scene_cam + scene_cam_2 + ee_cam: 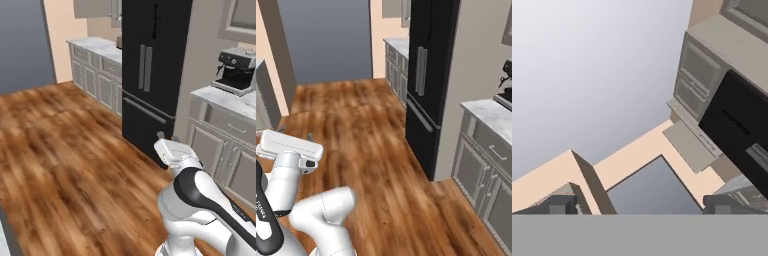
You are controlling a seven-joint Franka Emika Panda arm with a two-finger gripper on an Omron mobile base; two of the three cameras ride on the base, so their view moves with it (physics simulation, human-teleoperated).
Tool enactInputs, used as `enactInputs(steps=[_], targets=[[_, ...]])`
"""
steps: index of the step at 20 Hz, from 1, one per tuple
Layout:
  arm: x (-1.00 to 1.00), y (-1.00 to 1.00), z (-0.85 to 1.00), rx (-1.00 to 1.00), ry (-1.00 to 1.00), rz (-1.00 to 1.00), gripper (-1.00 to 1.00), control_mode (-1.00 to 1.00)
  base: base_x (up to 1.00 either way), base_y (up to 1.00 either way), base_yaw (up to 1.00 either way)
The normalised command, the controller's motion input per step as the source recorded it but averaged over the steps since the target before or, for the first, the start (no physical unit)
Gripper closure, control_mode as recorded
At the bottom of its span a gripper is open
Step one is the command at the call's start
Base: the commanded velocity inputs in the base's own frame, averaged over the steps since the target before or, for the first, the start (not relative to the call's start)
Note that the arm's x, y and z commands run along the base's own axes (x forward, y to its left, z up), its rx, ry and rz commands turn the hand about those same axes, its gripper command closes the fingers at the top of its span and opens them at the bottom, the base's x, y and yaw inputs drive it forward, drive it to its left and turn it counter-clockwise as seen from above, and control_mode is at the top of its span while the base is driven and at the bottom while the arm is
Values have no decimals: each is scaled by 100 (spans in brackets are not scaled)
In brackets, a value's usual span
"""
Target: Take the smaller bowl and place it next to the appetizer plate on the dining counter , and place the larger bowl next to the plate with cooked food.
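Observation:
My gripper (167,137) is raised above the wooden floor and points up toward the wall and ceiling. In the right base view the gripper (295,132) sits at the left on its white hand. In the hand view the two dark fingertips (559,202) stand far apart at the bottom, so the gripper (641,204) is open with nothing between them. The smaller bowl, the larger bowl, both plates and the dining counter are out of view.
A tall black fridge (150,75) stands ahead. To its right is a marble worktop (225,97) with a coffee machine (236,70) over grey cabinets. More grey cabinets (95,75) run along the back left. Bare wooden floor (65,160) spreads to the left.

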Motion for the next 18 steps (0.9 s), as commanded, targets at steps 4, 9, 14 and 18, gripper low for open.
enactInputs(steps=[4, 9, 14, 18], targets=[[0, 0, 0, 0, 0, 0, -100, 100, 100, 17, -2], [0, 0, 0, 0, 0, 0, -100, 100, 100, 26, -10], [0, 0, 0, 0, 0, 0, -100, 100, 100, 27, -16], [0, 0, 0, 0, 0, 0, -100, 100, 100, 34, -30]])
